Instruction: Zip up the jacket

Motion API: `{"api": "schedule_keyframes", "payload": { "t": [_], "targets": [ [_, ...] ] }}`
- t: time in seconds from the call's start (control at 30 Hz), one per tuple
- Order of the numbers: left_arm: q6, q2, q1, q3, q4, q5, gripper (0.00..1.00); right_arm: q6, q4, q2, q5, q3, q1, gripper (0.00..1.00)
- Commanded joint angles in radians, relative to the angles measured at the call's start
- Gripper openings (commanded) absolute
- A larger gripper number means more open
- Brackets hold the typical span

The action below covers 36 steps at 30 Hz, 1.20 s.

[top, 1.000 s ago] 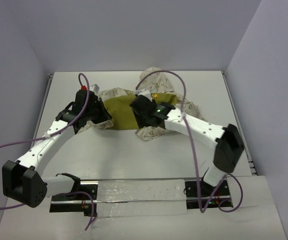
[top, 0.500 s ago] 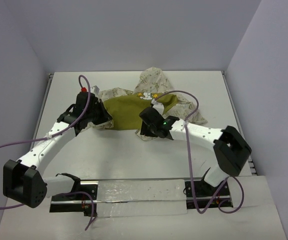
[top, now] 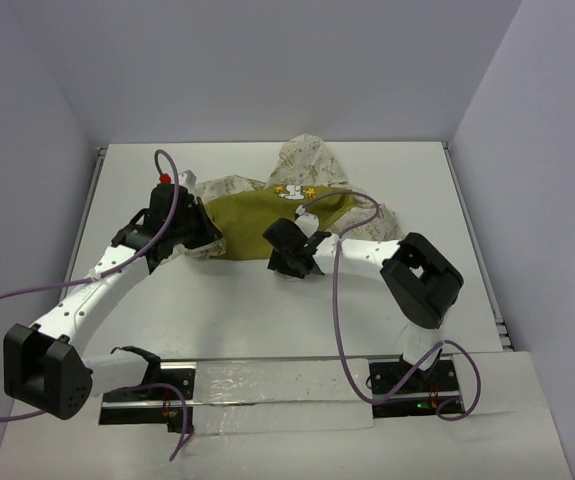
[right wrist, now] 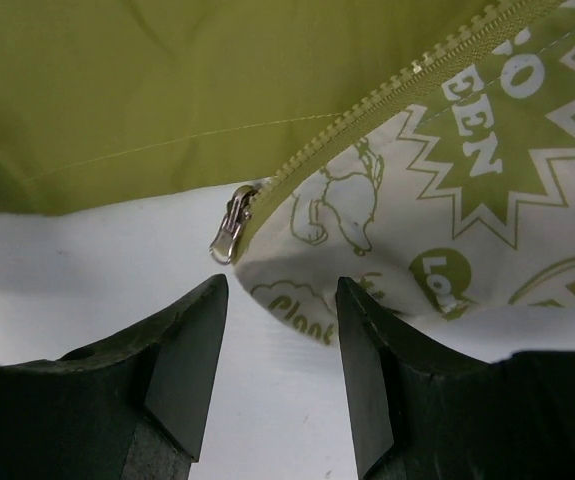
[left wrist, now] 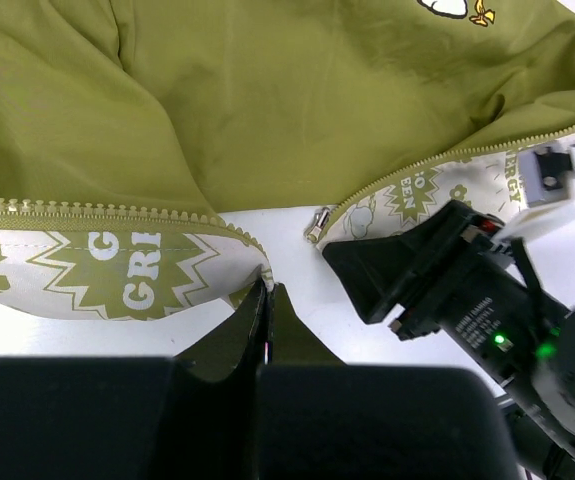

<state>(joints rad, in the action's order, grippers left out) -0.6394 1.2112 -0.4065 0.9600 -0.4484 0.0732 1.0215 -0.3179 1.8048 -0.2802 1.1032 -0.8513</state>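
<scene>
Two white robot arms reach across a white bench (top: 267, 315) walled in pale lilac, purple cables (top: 338, 300) looping off each arm and a mounting rail (top: 267, 385) running along the near edge. From above, both wrists lie over the near hem of the jacket (top: 252, 215) and hide much of it; in the left wrist view the black body of the right gripper (top: 285, 258) blocks part of the right-hand front panel. The jacket lies opened out at the middle of the bench toward the far side, olive-green lining up, with a white cartoon patch (top: 289, 190) and yellow stars (top: 310, 190) near its far edge and a bunch of cream printed fabric (top: 307, 155) rising behind. Its cream facing carries olive starburst lettering and small cartoon figures. The front stands unzipped — two rows of olive teeth run apart, bare bench between their lower ends. The left gripper (left wrist: 267, 295) has its jaws pressed together on the bottom corner of the panel beneath it. The right gripper's jaws stand apart with nothing between them, poised just short of the metal zipper pull (right wrist: 229, 228), which hangs at the bottom end of the other row of teeth and rests on the bench.
</scene>
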Motion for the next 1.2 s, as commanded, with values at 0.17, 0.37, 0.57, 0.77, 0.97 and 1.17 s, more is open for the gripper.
{"api": "schedule_keyframes", "payload": {
  "t": [0.17, 0.37, 0.57, 0.77, 0.97, 1.17],
  "targets": [
    [0.03, -0.045, -0.005, 0.011, 0.011, -0.016, 0.0, 0.038, 0.016, 0.077, -0.062, 0.041, -0.006, 0.52],
    [0.032, -0.054, -0.006, 0.006, 0.007, -0.017, 0.0, 0.039, 0.02, 0.101, -0.059, 0.036, -0.009, 0.41],
    [0.033, -0.061, -0.006, 0.004, 0.007, -0.017, 0.0, 0.038, 0.013, 0.077, -0.074, 0.023, -0.011, 0.31],
    [0.032, -0.062, -0.005, -0.004, 0.013, -0.019, 0.0, 0.013, 0.044, -0.023, -0.085, -0.037, -0.014, 0.07],
    [-0.004, -0.066, -0.012, -0.061, 0.116, 0.042, 0.0, -0.18, 0.238, -0.195, 0.016, -0.168, -0.014, 0.0],
    [-0.041, -0.132, -0.018, -0.168, 0.284, 0.141, 0.0, -0.422, 0.376, -0.414, 0.156, -0.317, -0.008, 0.0]
  ]
}}
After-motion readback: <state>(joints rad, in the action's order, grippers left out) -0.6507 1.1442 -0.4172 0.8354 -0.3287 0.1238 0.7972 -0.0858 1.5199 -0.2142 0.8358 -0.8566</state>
